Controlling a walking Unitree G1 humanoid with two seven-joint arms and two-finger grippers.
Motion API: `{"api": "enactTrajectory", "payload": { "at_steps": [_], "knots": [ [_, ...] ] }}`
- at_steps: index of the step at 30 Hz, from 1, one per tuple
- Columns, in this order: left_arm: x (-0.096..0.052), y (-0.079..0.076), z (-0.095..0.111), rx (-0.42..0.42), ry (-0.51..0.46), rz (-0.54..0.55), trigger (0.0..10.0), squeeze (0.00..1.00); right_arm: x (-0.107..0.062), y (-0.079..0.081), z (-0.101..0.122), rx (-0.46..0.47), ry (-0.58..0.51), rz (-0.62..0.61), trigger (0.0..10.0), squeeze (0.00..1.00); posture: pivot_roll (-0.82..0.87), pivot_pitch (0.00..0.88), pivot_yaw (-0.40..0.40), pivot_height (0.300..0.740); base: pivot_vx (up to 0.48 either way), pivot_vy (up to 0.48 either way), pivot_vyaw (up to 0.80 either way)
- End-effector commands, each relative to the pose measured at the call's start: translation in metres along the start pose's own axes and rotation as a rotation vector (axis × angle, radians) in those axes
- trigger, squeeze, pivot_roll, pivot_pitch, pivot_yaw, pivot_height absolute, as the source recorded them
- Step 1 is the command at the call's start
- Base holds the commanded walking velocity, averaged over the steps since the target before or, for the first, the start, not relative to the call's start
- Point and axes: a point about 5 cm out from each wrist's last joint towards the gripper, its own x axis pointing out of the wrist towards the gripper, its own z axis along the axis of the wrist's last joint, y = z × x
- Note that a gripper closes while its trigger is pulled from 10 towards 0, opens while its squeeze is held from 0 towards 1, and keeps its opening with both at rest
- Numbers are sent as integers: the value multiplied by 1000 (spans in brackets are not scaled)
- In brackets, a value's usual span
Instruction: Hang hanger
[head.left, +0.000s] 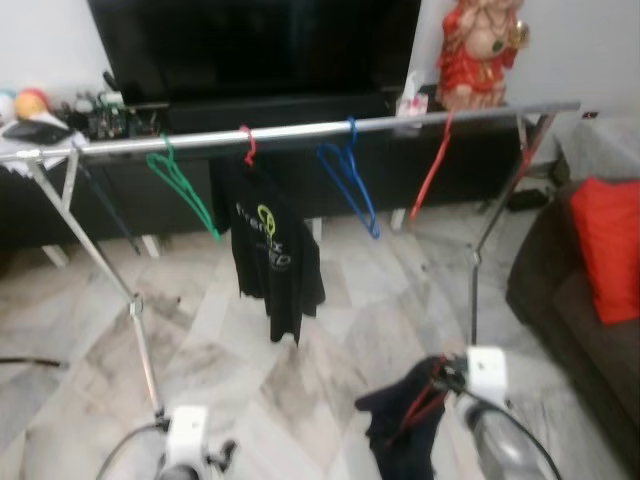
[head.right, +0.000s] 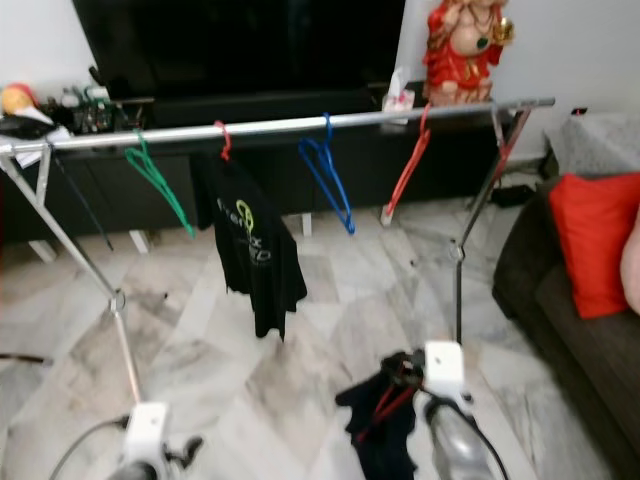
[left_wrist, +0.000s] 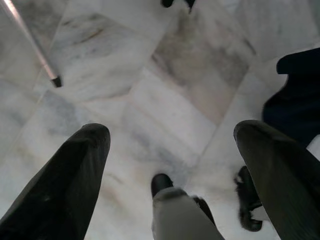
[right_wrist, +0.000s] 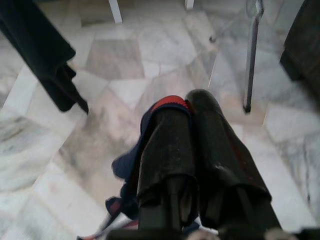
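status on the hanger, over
Right gripper shut on red hanger with dark garment, low, short of rail. Left gripper open, idle. Free rail between blue hanger and red one.

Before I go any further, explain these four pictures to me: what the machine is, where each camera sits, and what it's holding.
This is a walking humanoid robot with two silver arms, each ending in two long black fingers. The two wide pictures come from a camera pair on its head, looking down at a metal clothes rail on a marble floor. On the rail hang a green hanger, a black T-shirt, a blue hanger and a red hanger. The other two pictures come from cameras on each wrist. The right gripper is closed on a red hanger carrying a dark garment. The left gripper is open, holding nothing, pointed at the floor.
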Motion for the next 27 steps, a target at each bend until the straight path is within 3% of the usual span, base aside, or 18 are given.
{"api": "enactTrajectory", "payload": {
  "at_steps": [1, 14, 27],
  "knots": [
    [-2, 12, -3, 10, 18, 31, 10000, 0, 5, 9, 8, 1, -34, 24, 10000, 0, -109, 0, -46, 740, 300, 0, 463],
    [-2, 12, -2, 8, 17, 33, 10000, 0, 1, 8, -2, 8, 16, 26, 10000, 0, -108, 0, -46, 740, 303, 0, 643],
    [-2, 9, -5, 20, 33, 8, 10000, 0, -7, 7, -28, 26, 163, 6, 10000, 0, -106, 0, -45, 740, 303, 0, 0]
  ]
}}
